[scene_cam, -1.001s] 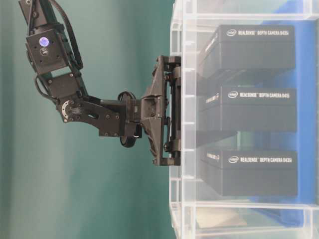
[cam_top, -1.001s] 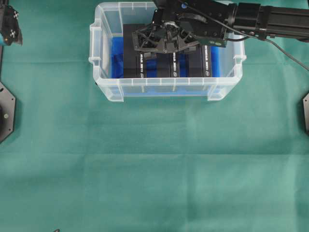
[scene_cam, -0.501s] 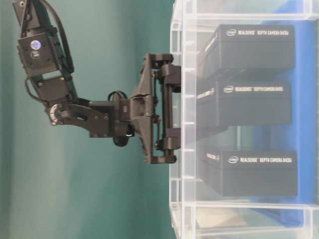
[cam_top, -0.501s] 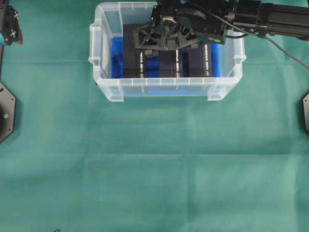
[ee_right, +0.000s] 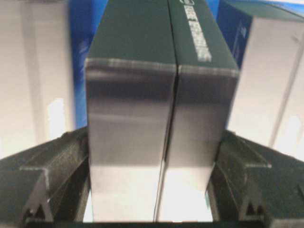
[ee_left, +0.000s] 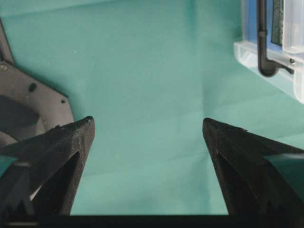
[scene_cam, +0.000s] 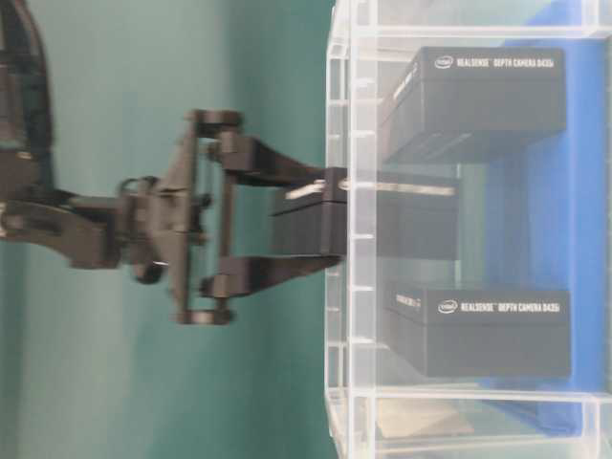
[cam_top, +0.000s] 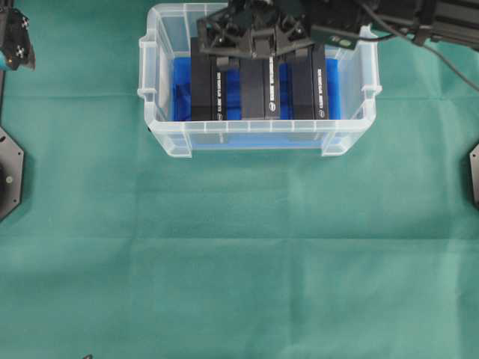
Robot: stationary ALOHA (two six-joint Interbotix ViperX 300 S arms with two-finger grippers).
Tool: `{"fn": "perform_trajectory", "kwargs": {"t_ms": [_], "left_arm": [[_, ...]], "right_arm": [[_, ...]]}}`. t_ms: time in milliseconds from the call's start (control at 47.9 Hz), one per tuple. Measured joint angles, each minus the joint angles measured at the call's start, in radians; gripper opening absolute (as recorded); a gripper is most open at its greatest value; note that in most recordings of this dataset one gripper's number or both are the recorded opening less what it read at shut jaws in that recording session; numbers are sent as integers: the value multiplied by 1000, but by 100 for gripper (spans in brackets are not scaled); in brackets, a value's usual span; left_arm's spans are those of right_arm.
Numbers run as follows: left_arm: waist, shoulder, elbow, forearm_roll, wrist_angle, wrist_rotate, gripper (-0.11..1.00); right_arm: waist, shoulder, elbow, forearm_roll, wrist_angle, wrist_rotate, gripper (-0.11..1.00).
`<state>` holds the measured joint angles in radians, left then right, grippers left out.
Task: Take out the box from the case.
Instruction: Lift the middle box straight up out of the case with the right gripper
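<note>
Whereas a second ago it sat level with its neighbours, the middle box [scene_cam: 316,212] is now held clamped in the right gripper [scene_cam: 311,225] and raised halfway over the rim of the case [cam_top: 262,136], so removal is underway.

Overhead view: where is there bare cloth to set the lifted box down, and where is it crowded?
The green cloth lies bare in front of the case and on both its sides. Inside the case it is crowded: two black boxes flank the middle box, which the right gripper grips. The left gripper hangs open over bare cloth.
</note>
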<state>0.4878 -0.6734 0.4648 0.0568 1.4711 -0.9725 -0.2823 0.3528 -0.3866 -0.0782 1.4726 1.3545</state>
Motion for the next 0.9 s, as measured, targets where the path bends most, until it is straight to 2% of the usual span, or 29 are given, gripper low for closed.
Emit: {"fn": "perform_trajectory", "kwargs": {"t_ms": [313, 897], "left_arm": [[0, 0, 0, 0, 0, 2, 96], [0, -3, 0, 0, 0, 2, 96]], "right_arm": [[0, -9, -130, -3, 143, -2, 66], [12, -11, -281, -8, 273, 0, 66]]}}
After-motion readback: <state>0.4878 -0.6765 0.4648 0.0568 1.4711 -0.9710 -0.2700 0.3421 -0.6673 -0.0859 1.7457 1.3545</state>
